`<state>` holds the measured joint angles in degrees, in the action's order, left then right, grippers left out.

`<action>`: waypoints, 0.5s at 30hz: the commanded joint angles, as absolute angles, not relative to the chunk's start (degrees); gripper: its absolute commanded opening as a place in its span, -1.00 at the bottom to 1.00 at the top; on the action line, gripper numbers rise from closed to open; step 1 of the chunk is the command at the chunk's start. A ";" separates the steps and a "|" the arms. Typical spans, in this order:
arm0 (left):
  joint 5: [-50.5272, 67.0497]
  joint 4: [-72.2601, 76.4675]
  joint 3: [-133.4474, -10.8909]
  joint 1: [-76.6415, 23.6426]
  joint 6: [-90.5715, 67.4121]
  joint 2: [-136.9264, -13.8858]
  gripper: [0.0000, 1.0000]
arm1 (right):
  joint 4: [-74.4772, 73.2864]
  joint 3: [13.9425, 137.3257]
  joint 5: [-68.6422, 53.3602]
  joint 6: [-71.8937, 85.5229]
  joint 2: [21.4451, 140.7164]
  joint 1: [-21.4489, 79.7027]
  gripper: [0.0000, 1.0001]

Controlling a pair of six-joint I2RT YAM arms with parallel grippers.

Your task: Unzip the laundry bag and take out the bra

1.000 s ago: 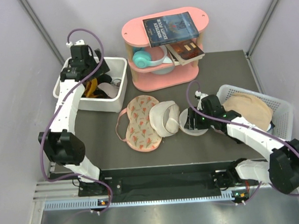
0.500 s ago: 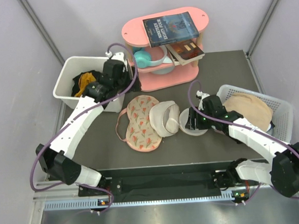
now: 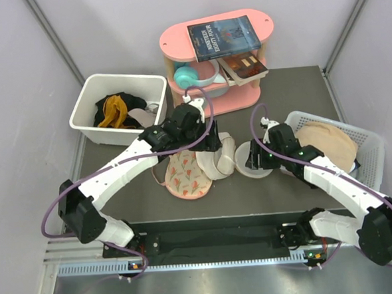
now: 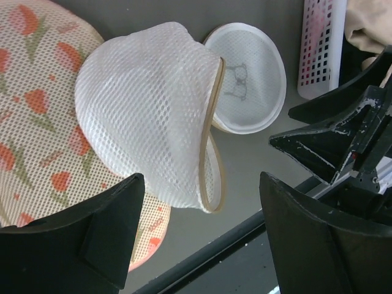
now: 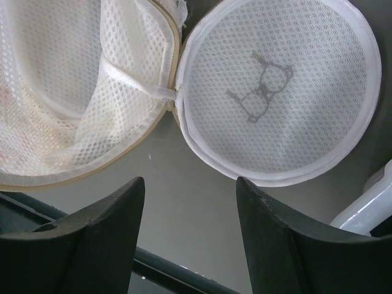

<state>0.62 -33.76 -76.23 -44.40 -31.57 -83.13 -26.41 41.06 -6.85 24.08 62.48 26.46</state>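
The laundry bag lies unzipped on the dark mat. Its cream mesh dome half [image 3: 218, 157] rests on its side and its flat round half [image 3: 256, 168] lies beside it. Nothing shows inside the dome [image 5: 73, 92] or on the flat half [image 5: 275, 86]. The mustard-yellow bra [image 3: 114, 111] lies in the white bin [image 3: 154, 86] among black clothes. My left gripper [image 3: 212, 143] hovers open and empty over the dome [image 4: 147, 104]. My right gripper [image 3: 252, 158] hovers open and empty over the flat half [image 4: 251, 79].
The pink floral flat piece [image 3: 184, 171] lies under the dome's left edge. A pink shelf [image 3: 213, 99] with a book and teal headphones stands behind. A white slatted basket [image 3: 372, 151] with a beige garment [image 3: 329, 145] sits at the right.
My left arm has swung out of the white bin and across to above the bag's dome half, empty. The bra stays in the bin. The right arm has barely moved.
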 commanded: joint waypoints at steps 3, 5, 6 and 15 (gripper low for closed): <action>1.23 -30.85 -77.96 -45.97 -31.47 -87.27 0.52 | -27.07 43.33 -5.36 23.73 59.86 26.89 0.24; 0.71 -30.94 -77.96 -46.14 -30.68 -88.85 0.50 | -27.42 43.59 -5.10 23.82 59.77 26.89 0.24; 0.53 -31.37 -78.22 -46.23 -30.50 -89.90 0.49 | -27.86 43.77 -4.92 23.64 59.68 26.89 0.23; -7.36 -35.67 -80.50 -45.97 -31.55 -94.56 -1.00 | -30.40 47.89 -2.81 21.10 61.78 26.89 0.25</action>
